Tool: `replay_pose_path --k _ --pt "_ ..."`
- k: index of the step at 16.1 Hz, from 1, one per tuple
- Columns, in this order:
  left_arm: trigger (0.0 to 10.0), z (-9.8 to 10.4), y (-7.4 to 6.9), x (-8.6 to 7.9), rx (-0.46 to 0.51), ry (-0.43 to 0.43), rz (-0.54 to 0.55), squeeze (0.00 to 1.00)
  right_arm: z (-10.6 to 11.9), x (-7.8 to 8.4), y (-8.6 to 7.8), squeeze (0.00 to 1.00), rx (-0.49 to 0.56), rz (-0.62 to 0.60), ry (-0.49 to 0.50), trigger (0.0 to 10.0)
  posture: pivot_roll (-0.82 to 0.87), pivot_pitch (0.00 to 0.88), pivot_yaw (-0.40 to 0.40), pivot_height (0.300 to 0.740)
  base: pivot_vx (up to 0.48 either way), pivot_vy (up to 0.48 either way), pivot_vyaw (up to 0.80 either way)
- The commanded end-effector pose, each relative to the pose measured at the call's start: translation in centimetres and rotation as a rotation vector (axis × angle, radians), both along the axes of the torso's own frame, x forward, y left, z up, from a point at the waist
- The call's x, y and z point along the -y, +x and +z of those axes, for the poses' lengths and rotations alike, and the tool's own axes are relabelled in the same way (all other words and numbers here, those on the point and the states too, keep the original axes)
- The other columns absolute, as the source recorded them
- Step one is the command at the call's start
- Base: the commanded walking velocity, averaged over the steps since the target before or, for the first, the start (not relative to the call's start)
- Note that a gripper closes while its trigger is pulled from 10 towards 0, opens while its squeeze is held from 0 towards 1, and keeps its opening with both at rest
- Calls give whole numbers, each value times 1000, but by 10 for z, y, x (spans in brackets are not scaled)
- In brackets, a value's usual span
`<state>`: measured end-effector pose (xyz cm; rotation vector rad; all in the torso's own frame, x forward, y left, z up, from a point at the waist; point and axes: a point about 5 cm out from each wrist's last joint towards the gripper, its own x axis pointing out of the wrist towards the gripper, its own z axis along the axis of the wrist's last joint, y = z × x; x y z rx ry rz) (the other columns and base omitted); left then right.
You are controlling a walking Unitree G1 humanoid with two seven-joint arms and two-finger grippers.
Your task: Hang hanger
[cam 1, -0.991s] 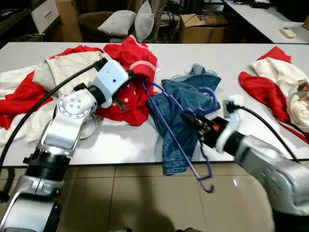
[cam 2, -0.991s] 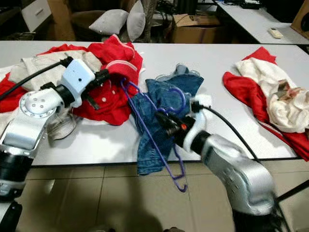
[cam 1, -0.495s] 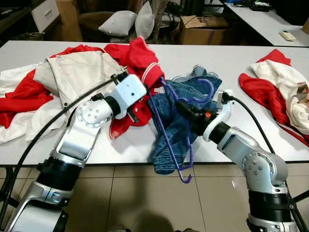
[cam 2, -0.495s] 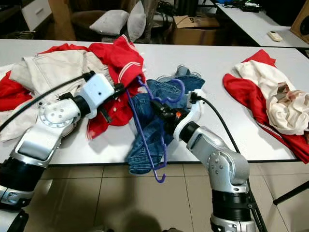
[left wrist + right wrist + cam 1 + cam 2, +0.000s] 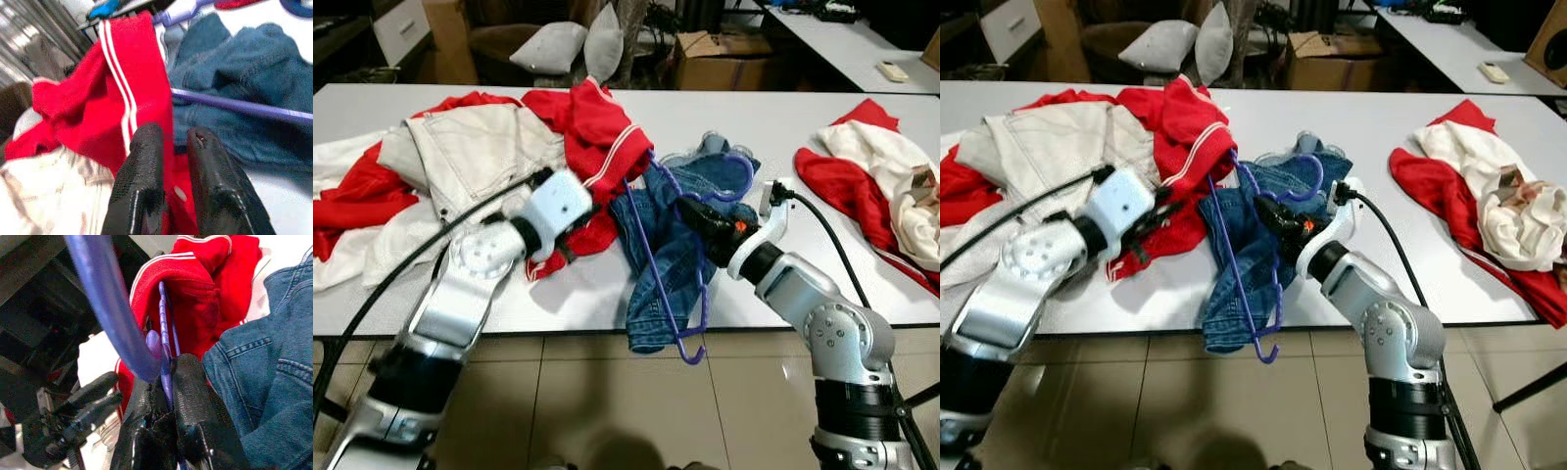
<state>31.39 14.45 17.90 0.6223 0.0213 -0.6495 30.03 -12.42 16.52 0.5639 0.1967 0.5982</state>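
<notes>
- The left arm is blurred in both head views, so the left gripper [image 5: 597, 201] is hard to read there; in its wrist view its two black fingers [image 5: 139, 181] are pinched on a fold of the red garment [image 5: 597, 127], with red cloth showing in the narrow gap between them.
- The tips of the right gripper [image 5: 164, 387] are partly masked by the hanger and the denim; in its wrist view the fingers are clamped on the thin purple bar of the hanger [image 5: 651, 255].
- How the hanger's upper end meets the red cloth cannot be made out; the two overlap there.
- The far ends of the red and cream pile [image 5: 372, 186] on the robot's left, and of a second red and cream heap [image 5: 876, 186] on its right, run out of frame.
- The hanger is purple plastic, with a thick curved hook near the right gripper and slim straight bars. It stands steeply tilted over the jeans [image 5: 671, 245], its lower corner hanging past the near edge of the table [image 5: 705, 108], above the tiled floor [image 5: 607, 392].
- The jeans are crumpled blue denim, one leg drooping over the table edge.
- Behind the table sit grey cushions [image 5: 578, 44] and a cardboard box [image 5: 720, 54].
</notes>
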Motion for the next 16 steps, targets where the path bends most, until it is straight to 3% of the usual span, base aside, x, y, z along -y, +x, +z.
replay_pose_path --k 1,4,7,9,10,11,12,16 --pt "10000 -1 0 -4 11 0 30 1000 4 2 3 0 18 -15 12 10000 -43 0 -21 740 0 0 0" --pt "10000 -18 -2 -4 18 8 74 1000 4 -1 4 0 21 -9 19 10000 -40 0 -17 740 0 0 0" --pt "10000 -21 6 -11 140 -14 204 1000 4 -3 3 0 24 -6 27 10000 -38 0 -15 740 0 0 0" --pt "10000 -28 8 -10 140 -4 223 1000 4 -4 3 0 25 -6 29 10000 -39 0 -10 740 0 0 0" --pt "10000 -36 12 -9 126 -15 244 910 4 -4 3 0 26 -9 33 10000 -41 0 -6 740 0 0 0" --pt "10000 -44 16 -7 104 -35 254 133 4 -4 4 0 27 -15 34 10000 -41 0 -6 740 0 0 0" --pt "10000 -49 18 -3 95 -49 253 0 5 -3 4 0 29 -19 34 10000 -46 0 0 740 0 0 0" --pt "10000 -52 24 4 154 -19 272 0 6 -3 5 0 39 -33 35 10000 -56 0 11 740 0 0 0"
